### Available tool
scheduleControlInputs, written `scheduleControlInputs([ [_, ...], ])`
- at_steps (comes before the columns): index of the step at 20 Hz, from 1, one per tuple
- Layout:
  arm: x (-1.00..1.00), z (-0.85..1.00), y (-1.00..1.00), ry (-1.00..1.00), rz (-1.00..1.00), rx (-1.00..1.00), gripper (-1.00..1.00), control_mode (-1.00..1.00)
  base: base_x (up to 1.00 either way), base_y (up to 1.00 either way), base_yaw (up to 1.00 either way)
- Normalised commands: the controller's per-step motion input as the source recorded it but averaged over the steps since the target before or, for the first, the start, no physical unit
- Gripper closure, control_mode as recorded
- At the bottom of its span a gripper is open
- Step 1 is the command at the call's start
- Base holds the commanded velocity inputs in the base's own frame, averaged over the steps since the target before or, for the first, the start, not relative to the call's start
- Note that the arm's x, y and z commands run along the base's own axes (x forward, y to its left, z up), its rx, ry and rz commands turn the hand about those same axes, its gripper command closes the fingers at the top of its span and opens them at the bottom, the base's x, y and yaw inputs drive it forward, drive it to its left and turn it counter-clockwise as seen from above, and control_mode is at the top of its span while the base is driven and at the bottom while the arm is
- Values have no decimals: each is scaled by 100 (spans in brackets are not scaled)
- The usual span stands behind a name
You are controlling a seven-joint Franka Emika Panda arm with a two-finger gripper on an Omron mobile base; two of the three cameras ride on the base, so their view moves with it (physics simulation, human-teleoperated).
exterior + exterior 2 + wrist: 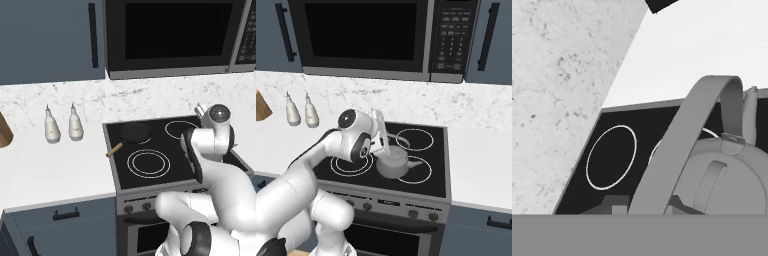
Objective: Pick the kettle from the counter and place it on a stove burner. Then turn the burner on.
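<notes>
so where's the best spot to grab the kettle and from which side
Take the kettle by the top of its arched handle, coming from straight above. The handle stands upright over the domed lid, leaving a gap beneath for a finger, while the body is round and wide. The gripper already straddles the handle's base in the hand view.

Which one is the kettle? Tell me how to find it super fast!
Look under the big black microwave at the black glass stove. The kettle is between its two front rings, right by the robot's hand. It is the small round grey pot with a pointy spout and an arched handle, not the flat dark pan or the two white bottles.
</notes>
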Motion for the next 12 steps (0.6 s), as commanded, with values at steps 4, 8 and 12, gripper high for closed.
scheduleControlInputs([
  [4, 0, 0, 68, 2, 1, 0, 100, -100, 0, 0, 0],
  [8, 0, 0, 72, 4, 1, 0, 100, -100, 0, 0, 0],
  [12, 0, 0, 74, 3, 0, 0, 100, -100, 0, 0, 0],
])
